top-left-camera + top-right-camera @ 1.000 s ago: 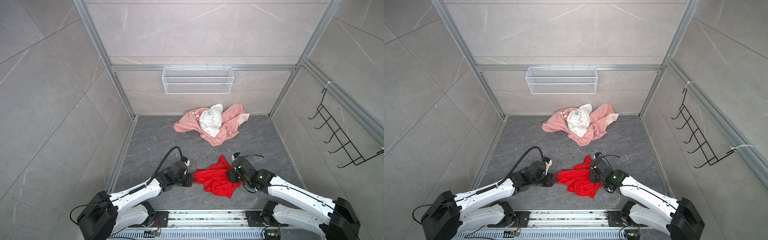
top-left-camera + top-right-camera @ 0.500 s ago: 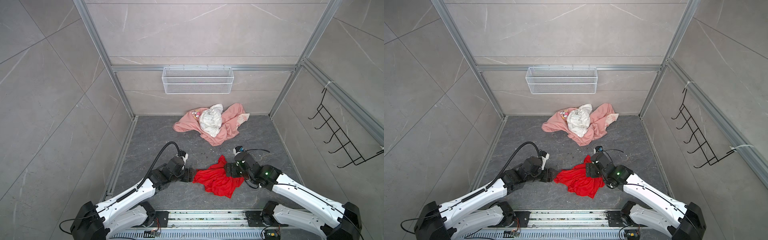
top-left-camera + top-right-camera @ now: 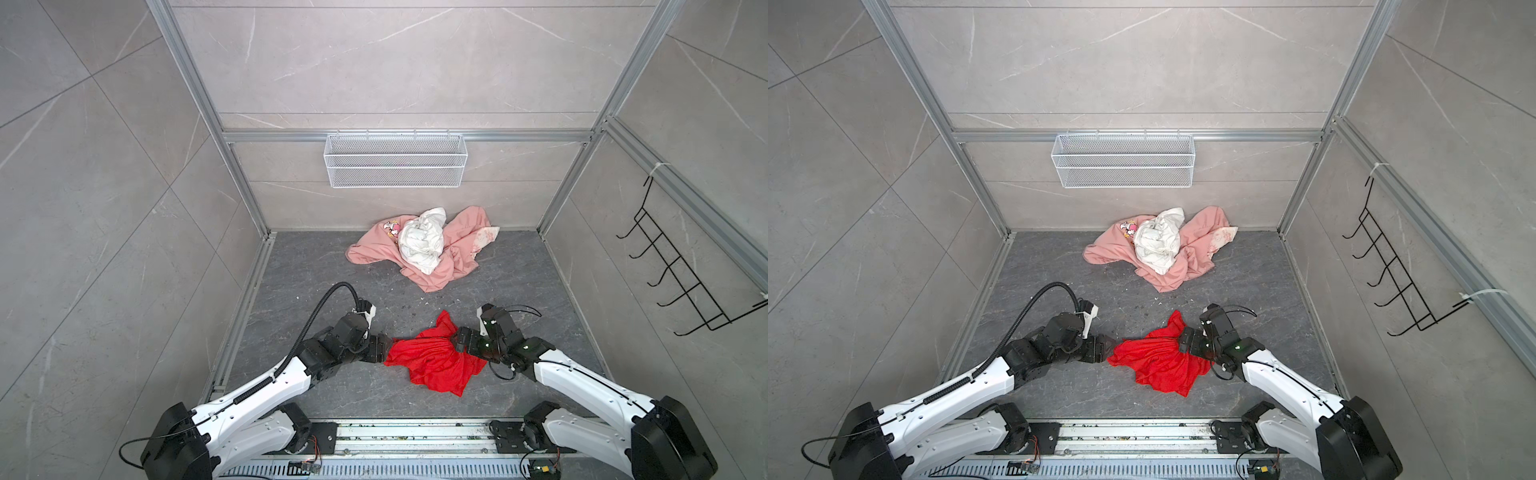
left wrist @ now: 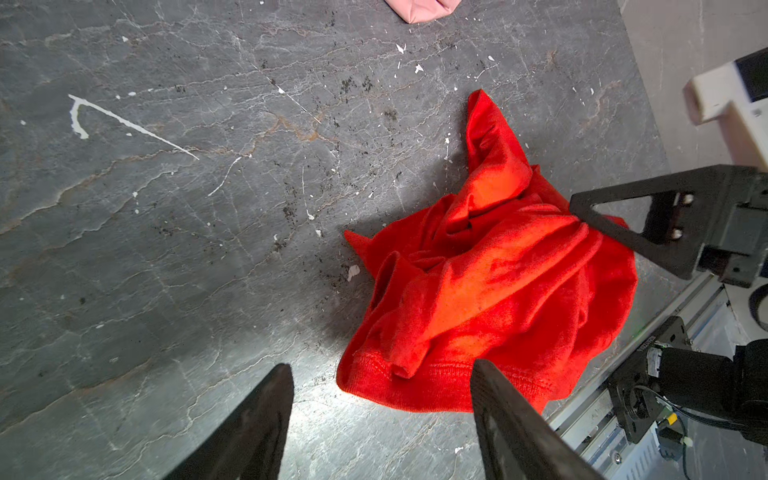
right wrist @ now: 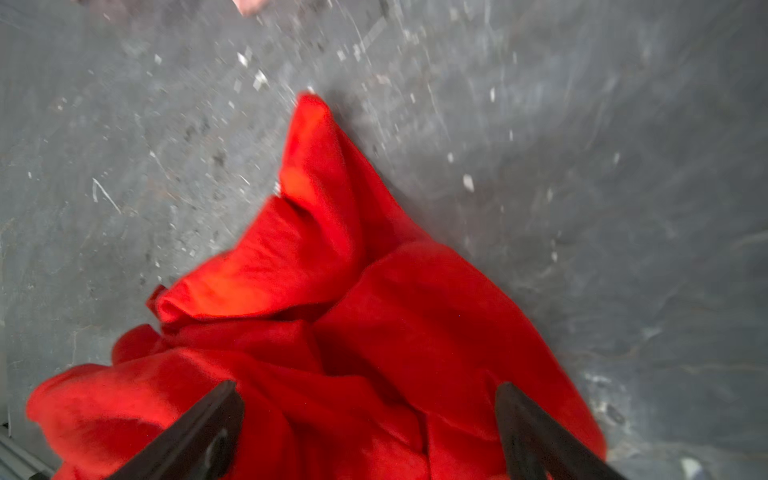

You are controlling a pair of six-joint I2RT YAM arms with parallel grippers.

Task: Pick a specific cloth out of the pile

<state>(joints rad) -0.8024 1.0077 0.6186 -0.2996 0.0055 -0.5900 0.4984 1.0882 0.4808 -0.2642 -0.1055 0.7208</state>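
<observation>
Cloth [image 3: 436,365] is the mark that everything else is placed against. It is bright red and plain, and it lies crumpled in a low heap on the grey table [image 3: 519,282], touching no other fabric. Beyond the cloth, toward the back wall and well apart from it, lies the pile [image 3: 419,249]. It shows only the salmon-pink garment [image 3: 374,253] with the white cloth [image 3: 419,241] bundled on top. Since the red piece lies clear of both, I judge the separating itself to be done.

Left of the cloth, the left tool [image 3: 385,348] sits low over the table, with its tips aimed at the cloth's left edge and just beside it. In the left wrist view its two dark fingers [image 4: 257,424] stand apart. Bare table and the stitched hem lie between and ahead of them, and nothing is pinched, so the tool is open and empty. The hem is probably the firmest edge to grip, which would explain that approach.

One pointed fold [image 3: 444,318] of the cloth sticks out toward the pile, and the rest sags in soft ridges. Fabric this thin will likely slide and bunch rather than hold a shape.

Right of the cloth, the right tool [image 3: 457,338] is at the cloth's right edge, over the fabric. The right wrist view is blurred, but its fingers [image 5: 532,436] are spread wide, with loose folds lying between them unclamped. It is open and grips nothing.

With one tool on each side, the cloth could be taken by two edges. A fold could also snag on a finger of either tool as it moves.
</observation>
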